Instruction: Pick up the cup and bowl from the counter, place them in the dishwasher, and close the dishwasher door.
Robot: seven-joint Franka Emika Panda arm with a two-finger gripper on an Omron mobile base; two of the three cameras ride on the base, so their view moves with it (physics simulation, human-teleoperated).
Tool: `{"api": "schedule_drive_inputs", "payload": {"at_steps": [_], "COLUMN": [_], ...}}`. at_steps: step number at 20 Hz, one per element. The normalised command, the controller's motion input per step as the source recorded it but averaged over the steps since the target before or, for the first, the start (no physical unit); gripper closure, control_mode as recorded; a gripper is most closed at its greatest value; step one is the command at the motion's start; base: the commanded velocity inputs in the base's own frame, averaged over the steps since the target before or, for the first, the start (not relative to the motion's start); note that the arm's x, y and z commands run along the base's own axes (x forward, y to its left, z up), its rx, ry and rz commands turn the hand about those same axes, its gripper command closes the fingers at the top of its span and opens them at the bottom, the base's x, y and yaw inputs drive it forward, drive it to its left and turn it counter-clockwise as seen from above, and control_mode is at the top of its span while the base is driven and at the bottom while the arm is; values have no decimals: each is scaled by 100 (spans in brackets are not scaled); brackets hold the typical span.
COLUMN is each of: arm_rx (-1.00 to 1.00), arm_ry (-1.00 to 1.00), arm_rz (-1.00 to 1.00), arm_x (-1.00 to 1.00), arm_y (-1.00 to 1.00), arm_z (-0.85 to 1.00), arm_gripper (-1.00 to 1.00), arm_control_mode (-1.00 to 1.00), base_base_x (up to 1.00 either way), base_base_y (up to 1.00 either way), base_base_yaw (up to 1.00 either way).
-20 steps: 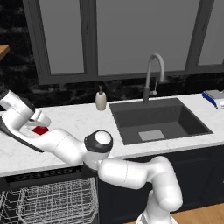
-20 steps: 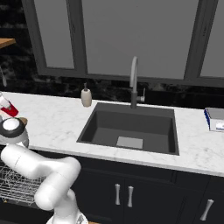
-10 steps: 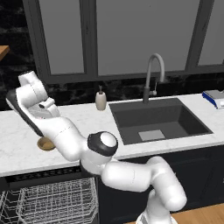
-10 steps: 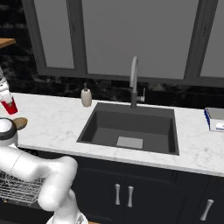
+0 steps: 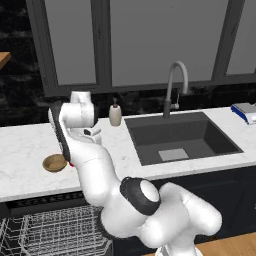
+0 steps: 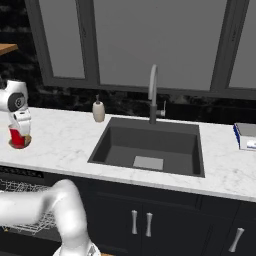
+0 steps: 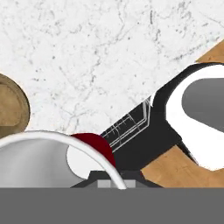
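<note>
My gripper [image 6: 19, 129] is shut on the red cup [image 6: 18, 138] and holds it by the white rim just above the counter [image 6: 65, 145], at the far left of the right base view. In the hand view the cup's white inside and red wall [image 7: 99, 148] sit at the bottom, by the gripper [image 7: 114, 176]. The tan bowl [image 5: 54, 163] rests on the marble next to the cup, and its edge [image 7: 11, 109] shows at the left of the hand view. Below the counter the dishwasher [image 5: 55, 227] stands open with its white wire racks showing. Its door is folded down.
A beige soap dispenser [image 5: 115, 114] stands by the back wall. Right of it lie the dark sink [image 5: 180, 137] and faucet [image 5: 172, 85]. A blue-and-white object [image 6: 246, 136] sits at the counter's right end. My own arm crosses in front of the bowl area in the left base view.
The hand has swung right from the far left and come down a little, with the cup in it. The bowl, hidden a second ago, now shows and has not moved.
</note>
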Motion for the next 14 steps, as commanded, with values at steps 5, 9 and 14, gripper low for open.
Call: {"api": "schedule_drive_inputs", "payload": {"at_steps": [5,9,14], "arm_rx": [21,10,1], "arm_ry": [-14,-39,-50], "arm_rz": [14,10,12], "arm_x": [-100,-100,-100], "arm_y": [-93,-20,31], "arm_z": [-5,-24,-17], "arm_gripper": [100,100,100], "arm_control_mode": [-100,-100,-100], "base_base_x": [0,0,0], "base_base_y": [0,0,0], "base_base_yaw": [0,0,0]}}
